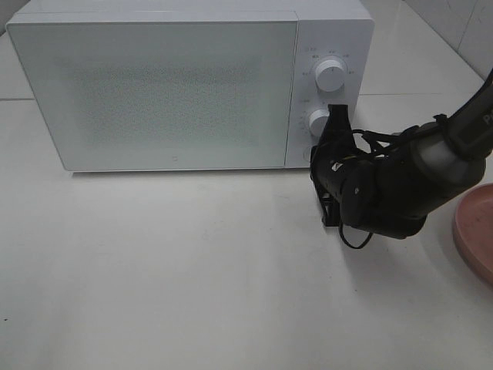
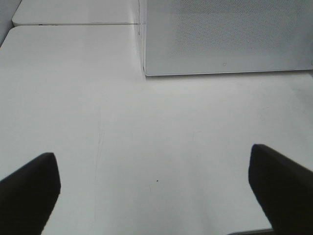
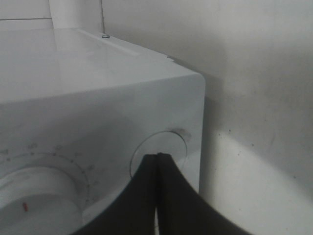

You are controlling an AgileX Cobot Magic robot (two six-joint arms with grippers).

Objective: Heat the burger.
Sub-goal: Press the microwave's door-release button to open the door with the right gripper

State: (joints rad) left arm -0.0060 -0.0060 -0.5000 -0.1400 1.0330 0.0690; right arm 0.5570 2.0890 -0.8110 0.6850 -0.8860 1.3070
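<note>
Burger: not in sight from any camera, so its place cannot be told.

Right gripper point(image 3: 157, 169): fingers pressed together into one dark wedge, nothing pinched between them. The tip sits over the middle of a round recessed button point(image 3: 159, 144) on the microwave's control panel. Whether it touches or stops just short, cannot tell. Beside the tip on the same panel is a white knob point(image 3: 29, 196) with a small red mark. From above, the right gripper point(image 1: 317, 156) reaches across to the panel below the lower knob point(image 1: 320, 121); the upper knob point(image 1: 330, 75) lies farther from it.

Microwave point(image 1: 154, 85): door shut, its frosted front gives no view inside, contents cannot be told.

Pink plate point(image 1: 477, 227): in front of the right arm, at the frame edge, away from the microwave. Only part of it shows, and that part is plain pink surface.

Left gripper point(image 2: 155, 196): fingers point(image 2: 29, 191) spread wide, holding nothing, over the white table point(image 2: 146, 122). Ahead of it, well apart, is the microwave's near corner point(image 2: 146, 68).
</note>
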